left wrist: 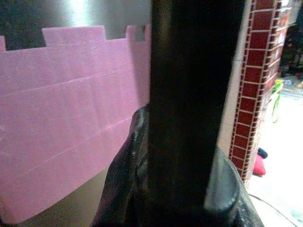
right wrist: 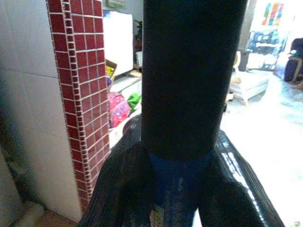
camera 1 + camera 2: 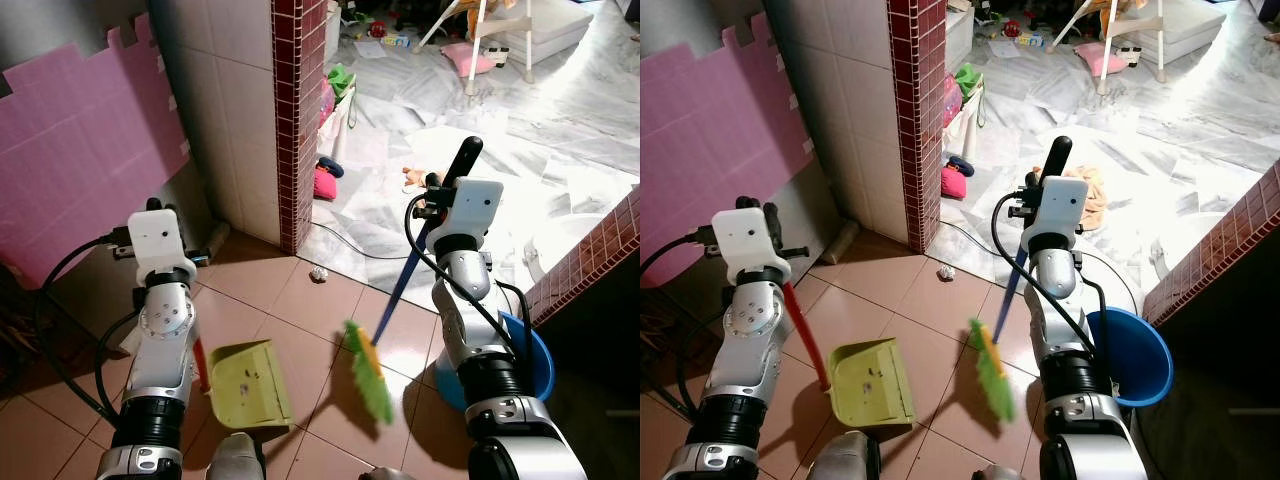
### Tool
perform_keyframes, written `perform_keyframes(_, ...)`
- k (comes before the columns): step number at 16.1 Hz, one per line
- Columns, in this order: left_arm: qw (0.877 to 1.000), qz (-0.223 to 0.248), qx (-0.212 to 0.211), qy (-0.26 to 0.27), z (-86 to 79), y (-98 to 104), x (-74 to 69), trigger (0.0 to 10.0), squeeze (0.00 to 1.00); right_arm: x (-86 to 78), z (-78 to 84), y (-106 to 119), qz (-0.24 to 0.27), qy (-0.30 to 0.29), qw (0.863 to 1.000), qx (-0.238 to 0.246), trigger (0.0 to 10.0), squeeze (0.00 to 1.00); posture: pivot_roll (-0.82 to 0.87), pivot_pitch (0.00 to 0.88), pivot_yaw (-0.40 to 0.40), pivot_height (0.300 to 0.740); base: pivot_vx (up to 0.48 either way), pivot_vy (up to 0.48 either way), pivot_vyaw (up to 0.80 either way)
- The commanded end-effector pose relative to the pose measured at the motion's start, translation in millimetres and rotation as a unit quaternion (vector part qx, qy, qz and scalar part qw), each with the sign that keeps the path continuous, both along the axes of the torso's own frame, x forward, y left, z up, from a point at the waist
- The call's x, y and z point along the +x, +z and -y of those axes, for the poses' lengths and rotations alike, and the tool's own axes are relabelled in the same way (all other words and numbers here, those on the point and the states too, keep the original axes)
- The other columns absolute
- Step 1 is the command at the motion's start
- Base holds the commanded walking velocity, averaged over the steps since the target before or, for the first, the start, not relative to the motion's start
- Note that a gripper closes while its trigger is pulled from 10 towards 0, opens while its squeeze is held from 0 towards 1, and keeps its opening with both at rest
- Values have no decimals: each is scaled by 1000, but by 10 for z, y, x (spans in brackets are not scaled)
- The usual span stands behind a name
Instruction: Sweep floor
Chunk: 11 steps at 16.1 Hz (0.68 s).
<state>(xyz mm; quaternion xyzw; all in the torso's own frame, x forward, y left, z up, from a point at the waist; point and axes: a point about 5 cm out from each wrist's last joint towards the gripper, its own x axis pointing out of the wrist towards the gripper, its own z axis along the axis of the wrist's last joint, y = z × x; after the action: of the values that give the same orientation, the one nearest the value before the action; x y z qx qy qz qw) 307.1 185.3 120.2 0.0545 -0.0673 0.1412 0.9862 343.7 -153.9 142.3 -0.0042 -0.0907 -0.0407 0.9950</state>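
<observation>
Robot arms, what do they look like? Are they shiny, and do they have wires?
Yes, both are shiny silver, built from round metal joints stacked like cans. The left arm and right arm each carry a white boxy block near the wrist. Thick black cables loop out beside each arm. Each tool has two long black fingers.

A blue-handled broom with green and orange bristles (image 3: 370, 372) slanted at lower centre, head above brown tile floor (image 3: 300, 300). A yellow-green plastic dustpan (image 3: 248, 384) lay lower left, red-handled.
</observation>
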Motion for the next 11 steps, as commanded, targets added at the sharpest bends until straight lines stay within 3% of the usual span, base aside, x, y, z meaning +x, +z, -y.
perform_keyframes(1, 999, 38, 8, -15, 39, 211, 44, 10000, 0, 28, 45, 211, 37, -12, 999, -17, 10000, 0, -25, 11, -45, 740, 0, 0, 0)
perform_keyframes(3, 999, 37, 1, -20, 26, 211, 29, 10000, 0, 31, 35, 254, 41, -11, 999, -18, 10000, 0, -23, 10, -46, 740, 0, 0, 0)
perform_keyframes(7, 999, 44, 1, -20, 26, 258, 53, 10000, 0, 56, -104, 320, 57, 20, 998, -23, 10000, 0, -18, 2, -50, 740, 394, 0, 0)
perform_keyframes(11, 999, 48, 1, -16, -5, 306, 47, 10000, 0, 20, -123, 309, 57, 26, 998, -31, 10000, 0, -24, 27, -44, 740, 424, 0, 0)
